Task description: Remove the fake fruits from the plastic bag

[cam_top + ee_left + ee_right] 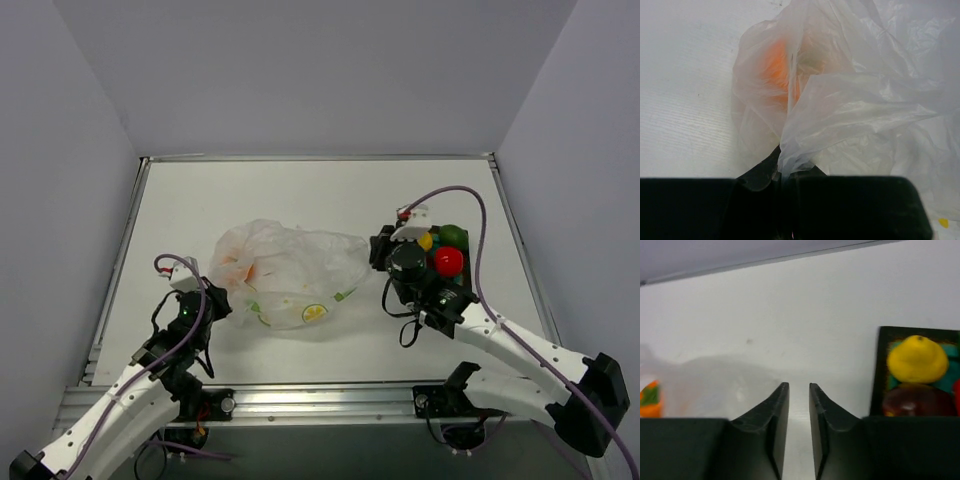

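A robotics lab bench is showing: plain grey panel walls [300,70] are boxing in a white table [300,190] carrying two bolted white robot arms [125,395] [520,345].

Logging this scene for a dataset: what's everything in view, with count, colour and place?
plastic bag: one, translucent whitish with citrus prints, table centre
orange fruit: one, orange, inside the bag
yellow fruit: one, yellow, on the tray
maroon fruit: one, dark maroon, on the tray
red fruit: one, red, on the tray
tray: one, dark, teal centre, right of bag
table: one, white, beneath
left claw: one, black, shut on the bag's edge
right claw: one, black, narrowly open, empty, beside the tray
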`<state>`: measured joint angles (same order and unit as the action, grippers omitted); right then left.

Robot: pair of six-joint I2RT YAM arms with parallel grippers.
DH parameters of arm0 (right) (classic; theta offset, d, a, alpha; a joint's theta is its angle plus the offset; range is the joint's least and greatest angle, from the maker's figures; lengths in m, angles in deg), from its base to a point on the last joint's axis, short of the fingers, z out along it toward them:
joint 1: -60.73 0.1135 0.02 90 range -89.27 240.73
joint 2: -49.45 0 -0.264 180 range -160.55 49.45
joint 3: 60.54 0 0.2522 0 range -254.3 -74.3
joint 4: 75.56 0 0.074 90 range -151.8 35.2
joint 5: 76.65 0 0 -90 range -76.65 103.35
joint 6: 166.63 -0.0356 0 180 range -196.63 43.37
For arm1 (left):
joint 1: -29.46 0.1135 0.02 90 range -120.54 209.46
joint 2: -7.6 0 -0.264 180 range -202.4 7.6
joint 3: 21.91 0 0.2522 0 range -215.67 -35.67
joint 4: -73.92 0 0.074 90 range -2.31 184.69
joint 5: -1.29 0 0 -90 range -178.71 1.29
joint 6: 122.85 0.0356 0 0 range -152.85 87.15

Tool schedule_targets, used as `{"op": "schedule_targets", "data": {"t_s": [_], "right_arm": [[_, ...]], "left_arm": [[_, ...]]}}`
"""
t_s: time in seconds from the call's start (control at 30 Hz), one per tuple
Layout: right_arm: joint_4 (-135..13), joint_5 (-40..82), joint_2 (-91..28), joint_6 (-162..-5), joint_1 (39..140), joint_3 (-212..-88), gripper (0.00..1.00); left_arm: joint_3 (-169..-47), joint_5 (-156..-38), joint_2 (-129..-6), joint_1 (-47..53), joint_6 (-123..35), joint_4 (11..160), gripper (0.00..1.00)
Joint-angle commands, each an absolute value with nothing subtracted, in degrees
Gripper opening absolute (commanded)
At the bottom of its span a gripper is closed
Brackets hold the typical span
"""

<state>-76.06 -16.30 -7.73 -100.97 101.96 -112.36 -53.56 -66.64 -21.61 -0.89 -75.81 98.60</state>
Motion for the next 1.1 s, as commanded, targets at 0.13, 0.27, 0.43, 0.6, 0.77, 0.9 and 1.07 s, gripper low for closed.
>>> {"op": "schedule_targets", "data": {"t_s": [0.13,0.27,0.43,0.6,0.77,0.9,1.07], "right_arm": [[-91.14,4.2,-18.12,-92.19,120.39,-123.15,0.1],[-95.45,9.21,-31.27,-91.3,125.06,-127.64,0.12],[-100.64,8.88,-41.59,-92.36,127.35,-132.47,0.13],[-100.65,0.11,-39.59,-90.96,127.97,-132.83,0.13],[-92.41,-8.42,-36.77,-89.9,128.32,-135.63,0.16],[-87.29,-18.1,-30.02,-89.82,129.02,-135.48,0.19],[-83.78,-12.26,-16.39,-85.68,129.55,-136.08,0.47]], "left_arm": [[-58.78,-64.36,-15.87,-0.6,-78.73,105.87,0.02],[-58.7,-65.85,-15.25,-0.6,-80.22,105.7,0.02],[-59.84,-67.96,-15.78,-0.6,-79.61,103.34,0.02],[-62.74,-70.24,-20.16,-0.51,-77.85,100.0,0.02],[-63.79,-75.16,-28.07,-0.51,-77.41,91.04,0.03],[-67.75,-78.95,-32.3,-0.86,-76.97,89.79,0.02],[-65.57,-73.26,-25.72,-1.13,-77.23,94.88,0.02]]}}
